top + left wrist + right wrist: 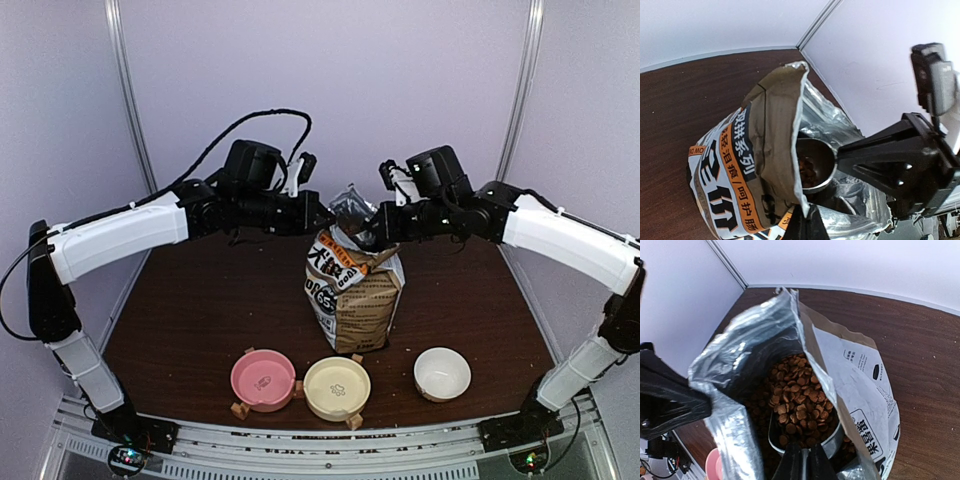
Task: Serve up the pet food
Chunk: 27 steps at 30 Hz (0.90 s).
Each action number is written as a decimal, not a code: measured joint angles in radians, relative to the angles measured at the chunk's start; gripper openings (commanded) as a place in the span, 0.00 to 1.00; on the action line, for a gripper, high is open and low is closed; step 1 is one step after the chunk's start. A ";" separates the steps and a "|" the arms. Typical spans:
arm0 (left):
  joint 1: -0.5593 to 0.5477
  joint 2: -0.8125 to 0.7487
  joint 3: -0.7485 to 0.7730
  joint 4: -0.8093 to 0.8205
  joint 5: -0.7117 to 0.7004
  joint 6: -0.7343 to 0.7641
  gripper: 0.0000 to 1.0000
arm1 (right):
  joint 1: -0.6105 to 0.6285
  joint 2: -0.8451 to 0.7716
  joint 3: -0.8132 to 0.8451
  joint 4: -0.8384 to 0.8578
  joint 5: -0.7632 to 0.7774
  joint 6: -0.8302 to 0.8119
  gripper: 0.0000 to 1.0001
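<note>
Reddish-brown pet food heaped in a scoop, seemingly inside the bag.

bowls: three — pink bowl, cream bowl, white bowl
bag: one
scoop: one
pet food: one heap
arms: two — left arm, right arm

The scoop was half masked by the bag's folded lip in the left wrist view, while in the right wrist view its handle was covered by the right gripper and only a sliver of the pink bowl was retained at the lower edge.
</note>
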 measured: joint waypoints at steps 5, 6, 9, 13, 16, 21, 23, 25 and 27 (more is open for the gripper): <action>0.000 -0.009 0.000 -0.011 -0.012 -0.009 0.00 | 0.000 -0.098 -0.072 0.087 -0.010 0.008 0.00; 0.000 -0.011 0.000 -0.012 -0.014 -0.009 0.00 | 0.000 -0.110 -0.086 0.102 -0.013 0.008 0.00; 0.000 -0.012 0.000 -0.015 -0.016 -0.009 0.00 | 0.000 -0.137 -0.135 0.143 -0.020 0.013 0.00; 0.000 -0.016 0.000 -0.019 -0.019 -0.010 0.00 | 0.000 -0.175 -0.227 0.195 -0.032 0.015 0.00; 0.001 -0.022 0.000 -0.024 -0.020 -0.010 0.00 | 0.000 -0.216 -0.312 0.253 -0.045 0.010 0.00; 0.001 -0.029 -0.010 -0.016 -0.015 -0.009 0.00 | 0.000 -0.286 -0.446 0.418 -0.074 -0.034 0.00; 0.001 -0.030 -0.014 -0.010 -0.014 -0.008 0.00 | 0.000 -0.316 -0.499 0.478 -0.080 -0.049 0.00; 0.001 -0.034 -0.018 -0.010 -0.014 -0.007 0.00 | 0.000 -0.348 -0.539 0.522 -0.080 -0.065 0.00; 0.003 -0.040 -0.021 -0.010 -0.014 0.000 0.00 | 0.000 -0.387 -0.573 0.564 -0.080 -0.076 0.00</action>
